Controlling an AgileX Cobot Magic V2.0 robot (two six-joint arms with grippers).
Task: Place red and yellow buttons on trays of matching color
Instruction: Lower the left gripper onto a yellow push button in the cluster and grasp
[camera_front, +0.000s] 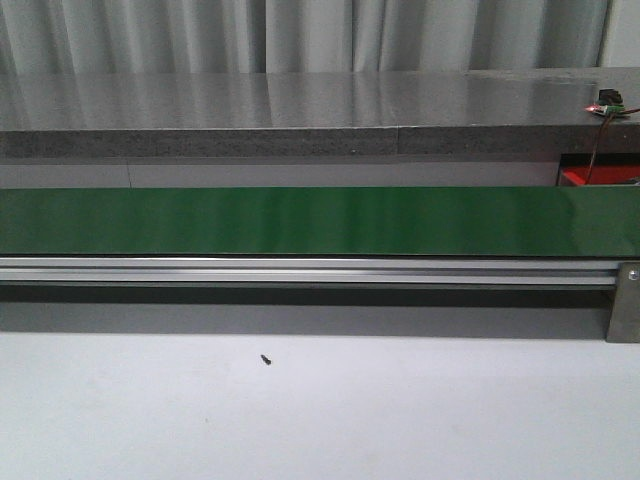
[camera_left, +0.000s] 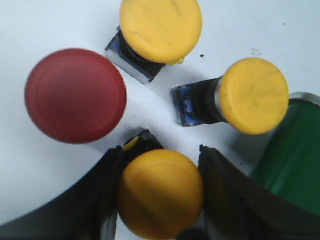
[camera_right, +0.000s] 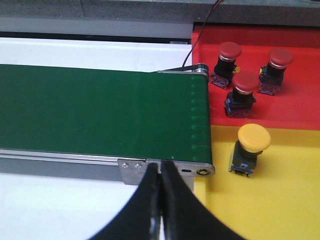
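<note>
While the left gripper (camera_left: 161, 192) clamps its jaws on a yellow button (camera_left: 160, 192), the right gripper (camera_right: 161, 187) hangs with jaws pressed together, empty. One more yellow-capped button (camera_right: 248, 147) sits on the yellow tray (camera_right: 280, 200).

Two grippers, each seen only from its own wrist camera
The left gripper (camera_left: 161, 195) clamps a yellow button (camera_left: 160, 192) between its fingers; the right gripper (camera_right: 161, 182) has fingers pressed together, holding nothing

Three cameras, one green belt (camera_front: 300, 221).

My front camera faces forward, low over the bench (camera_front: 320, 410), with the belt crosswise. My left wrist camera looks straight down, very close, catching a belt end (camera_left: 295, 155). My right wrist camera looks obliquely across the belt's end by the red and yellow trays.
</note>
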